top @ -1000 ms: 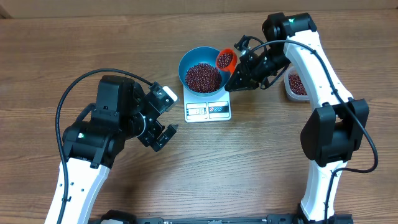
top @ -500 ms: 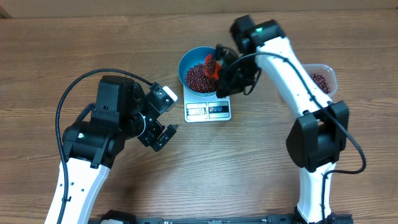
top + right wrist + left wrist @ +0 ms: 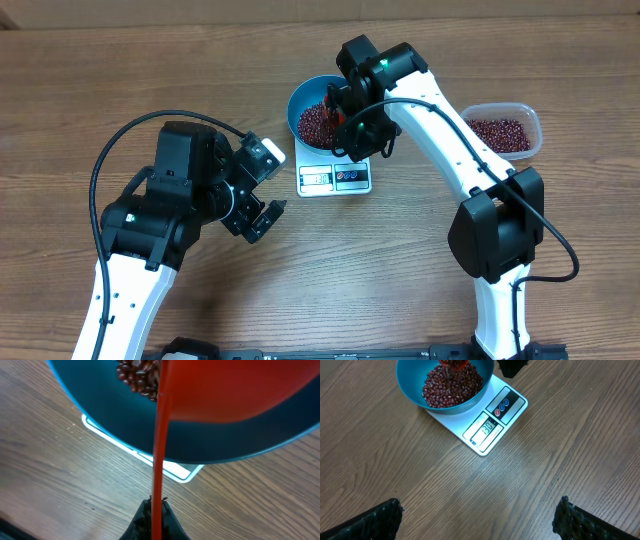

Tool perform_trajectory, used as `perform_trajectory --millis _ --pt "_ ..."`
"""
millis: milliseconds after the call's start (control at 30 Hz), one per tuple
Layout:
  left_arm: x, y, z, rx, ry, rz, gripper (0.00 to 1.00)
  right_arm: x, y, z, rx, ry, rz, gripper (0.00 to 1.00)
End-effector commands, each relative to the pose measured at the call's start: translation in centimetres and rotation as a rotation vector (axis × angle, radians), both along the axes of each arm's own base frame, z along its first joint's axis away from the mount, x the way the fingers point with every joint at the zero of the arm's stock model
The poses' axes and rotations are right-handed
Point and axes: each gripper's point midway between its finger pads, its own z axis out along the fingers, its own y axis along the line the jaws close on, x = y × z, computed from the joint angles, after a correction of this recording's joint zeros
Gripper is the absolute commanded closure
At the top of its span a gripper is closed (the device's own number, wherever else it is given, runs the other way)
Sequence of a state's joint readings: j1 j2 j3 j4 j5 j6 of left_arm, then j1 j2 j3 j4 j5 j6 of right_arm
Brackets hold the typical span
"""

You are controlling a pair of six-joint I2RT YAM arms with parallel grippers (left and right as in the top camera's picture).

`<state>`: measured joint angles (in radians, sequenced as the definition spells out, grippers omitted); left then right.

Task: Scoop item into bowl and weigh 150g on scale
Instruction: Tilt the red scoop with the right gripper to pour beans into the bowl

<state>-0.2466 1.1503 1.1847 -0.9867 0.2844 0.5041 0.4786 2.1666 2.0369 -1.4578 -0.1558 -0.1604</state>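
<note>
I'm pinching the right hand [image 3: 152, 519] shut on the red scoop [image 3: 225, 390] handle and holding it tipped over the blue bowl [image 3: 406, 382]. The bowl is sitting on the scale [image 3: 495, 415] mid-surface, with the beans [image 3: 452, 387] heaped inside. The left hand [image 3: 265, 190] is hanging wide open, near-left of the scale, gripping nothing.

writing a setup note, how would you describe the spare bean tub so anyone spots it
On the wooden table, look to the robot's right of the blue bowl on the white scale. The clear tub stands there on bare wood, holding red-brown beans. Only it is rectangular and see-through.
</note>
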Motion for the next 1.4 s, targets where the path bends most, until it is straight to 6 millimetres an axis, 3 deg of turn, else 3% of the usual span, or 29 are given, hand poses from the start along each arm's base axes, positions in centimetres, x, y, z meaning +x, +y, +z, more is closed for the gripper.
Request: perform_trajectory --millis 0,533,1367 --pt "0.4 0.0 0.9 -0.011 -0.019 0.012 0.00 1.0 -0.3 2.2 -0.006 -0.084 -0.007 0.96" --pt "0.4 0.0 0.9 -0.011 -0.019 0.012 0.00 3.2 -1.0 2.3 -0.057 -0.187 -0.011 0.96" --pt "0.4 0.0 0.9 -0.011 -0.019 0.012 0.00 3.1 -1.2 2.5 -0.066 -0.189 0.008 0.96"
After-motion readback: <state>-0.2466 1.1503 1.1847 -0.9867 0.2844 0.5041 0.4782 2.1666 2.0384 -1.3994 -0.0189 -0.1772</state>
